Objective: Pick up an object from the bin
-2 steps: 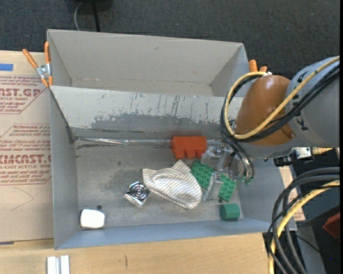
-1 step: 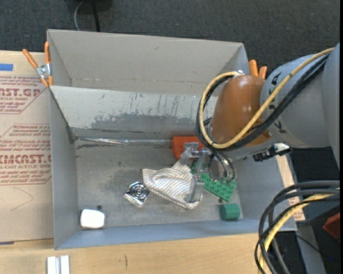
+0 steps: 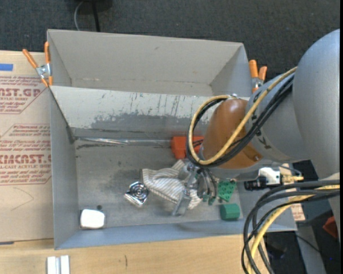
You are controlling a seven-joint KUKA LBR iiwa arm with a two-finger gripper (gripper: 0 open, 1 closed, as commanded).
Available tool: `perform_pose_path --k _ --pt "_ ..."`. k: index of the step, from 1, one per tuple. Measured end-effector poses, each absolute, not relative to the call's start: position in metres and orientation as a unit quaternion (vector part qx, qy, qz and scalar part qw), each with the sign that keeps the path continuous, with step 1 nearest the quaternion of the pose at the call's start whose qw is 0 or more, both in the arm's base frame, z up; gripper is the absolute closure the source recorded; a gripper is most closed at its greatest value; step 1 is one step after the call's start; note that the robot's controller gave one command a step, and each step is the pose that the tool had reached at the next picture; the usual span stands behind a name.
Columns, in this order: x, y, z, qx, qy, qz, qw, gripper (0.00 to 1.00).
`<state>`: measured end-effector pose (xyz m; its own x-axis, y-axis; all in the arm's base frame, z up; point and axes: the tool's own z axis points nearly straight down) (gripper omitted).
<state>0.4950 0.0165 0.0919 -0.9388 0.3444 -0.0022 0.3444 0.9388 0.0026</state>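
Claw position: low in the bin (image 3: 142,67), at the right end of a crumpled cloth, right of the floor's centre.

My claw (image 3: 193,196) sits at the right edge of the grey-and-white striped cloth (image 3: 161,184); I cannot tell whether it is spread or pressed together. A silver metal piece (image 3: 138,194) touches the cloth's left side. Two green blocks (image 3: 229,211) lie just right of my claw, an orange block (image 3: 180,146) by the back wall, and a white block (image 3: 92,218) in the front left corner.

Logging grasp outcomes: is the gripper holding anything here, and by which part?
Cannot be told: the gripper is down at the right edge of the striped cloth, but whether it grips it is unclear.
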Motion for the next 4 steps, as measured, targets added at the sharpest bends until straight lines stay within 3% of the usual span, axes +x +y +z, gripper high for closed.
perform_pose_path --k 1,3,4 --pt "0.489 0.026 0.071 0.102 0.995 -0.001 0.003 1.0" --pt "0.488 0.026 0.077 0.102 0.995 -0.001 0.001 1.0" --pt "0.487 0.026 0.096 0.102 0.995 -0.001 0.0 1.0"
